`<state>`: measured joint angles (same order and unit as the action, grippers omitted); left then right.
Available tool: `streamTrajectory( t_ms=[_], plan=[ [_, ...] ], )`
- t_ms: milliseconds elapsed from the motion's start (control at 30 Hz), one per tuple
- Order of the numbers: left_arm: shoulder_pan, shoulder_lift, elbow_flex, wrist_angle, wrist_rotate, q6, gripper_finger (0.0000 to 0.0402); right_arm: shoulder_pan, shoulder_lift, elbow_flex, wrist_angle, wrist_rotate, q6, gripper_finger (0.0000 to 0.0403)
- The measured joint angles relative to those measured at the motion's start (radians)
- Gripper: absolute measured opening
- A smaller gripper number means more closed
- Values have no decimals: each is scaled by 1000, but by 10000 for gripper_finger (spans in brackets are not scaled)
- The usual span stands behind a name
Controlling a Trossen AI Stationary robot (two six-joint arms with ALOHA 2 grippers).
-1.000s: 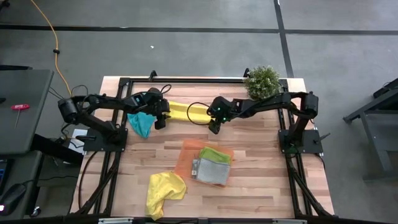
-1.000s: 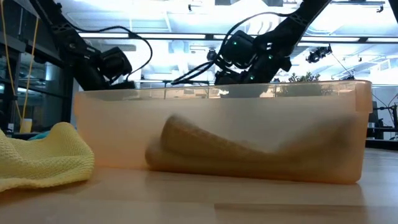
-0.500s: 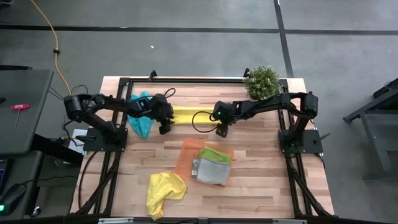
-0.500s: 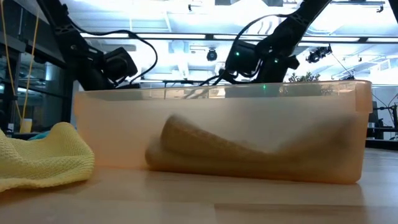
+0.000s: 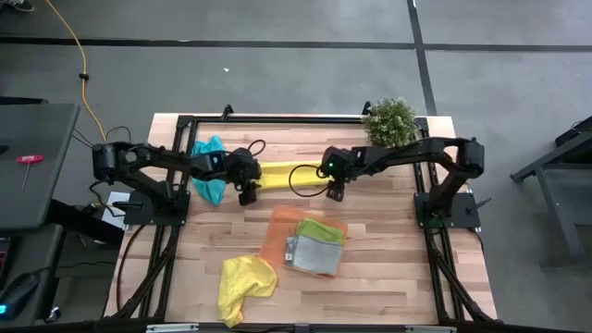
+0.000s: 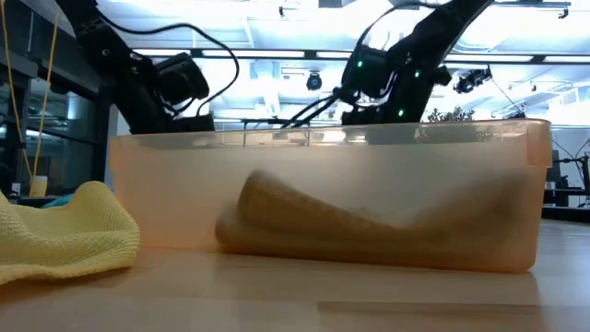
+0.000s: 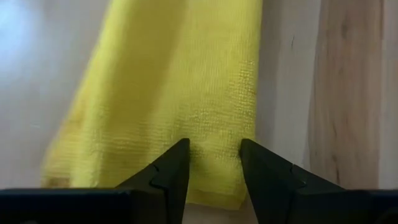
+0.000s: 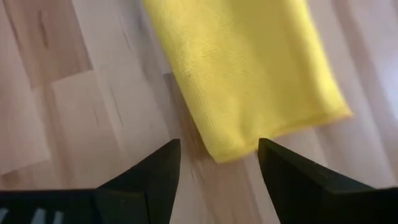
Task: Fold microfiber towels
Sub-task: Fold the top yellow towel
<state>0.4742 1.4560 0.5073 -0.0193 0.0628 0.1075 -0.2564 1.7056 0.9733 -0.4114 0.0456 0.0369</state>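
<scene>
A yellow microfiber towel lies flat on the wooden table as a narrow folded strip between my two grippers. My left gripper is open at the strip's left end, which shows between its fingers; no touch shows. My right gripper is open at the strip's right end, where a corner shows in its gap. A teal towel lies bunched behind the left arm. A second yellow towel lies crumpled near the front edge. A green towel and a grey towel rest in the orange tray.
A bushy potted plant stands at the table's far right. The orange tray fills the low view and hides both grippers' fingers there, with the crumpled yellow towel to its left. Bare wood lies at the near right.
My left gripper has swung from beside the teal towel toward the table's right and near edge, to the yellow strip's left end. My right gripper has shifted toward the right edge and tipped, to the strip's right end. Neither gap has changed.
</scene>
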Motion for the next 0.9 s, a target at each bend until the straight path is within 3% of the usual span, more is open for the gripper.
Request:
streamTrajectory(
  t_ms=[233, 367, 467, 600, 733, 900],
  plan=[
    [49, -115, 21, -108, -3, 53, 133, -30, -125, 0, -105, -1, 14, 208],
    [86, -187, 22, -143, 0, 50, 133, -82, -178, -58, -60, -80, 69, 208],
    [118, -224, 22, -140, 53, 16, 133, -137, -213, -165, 66, -180, 213, 208],
    [161, -237, 15, -96, 181, -32, 133, -203, -222, -304, 306, -313, 540, 208],
    [179, -237, -23, -36, 220, -85, 133, -221, -212, -378, 453, -336, 808, 208],
    [169, -237, -56, -74, 215, -140, 133, -219, -212, -390, 478, -326, 904, 208]
  ],
)
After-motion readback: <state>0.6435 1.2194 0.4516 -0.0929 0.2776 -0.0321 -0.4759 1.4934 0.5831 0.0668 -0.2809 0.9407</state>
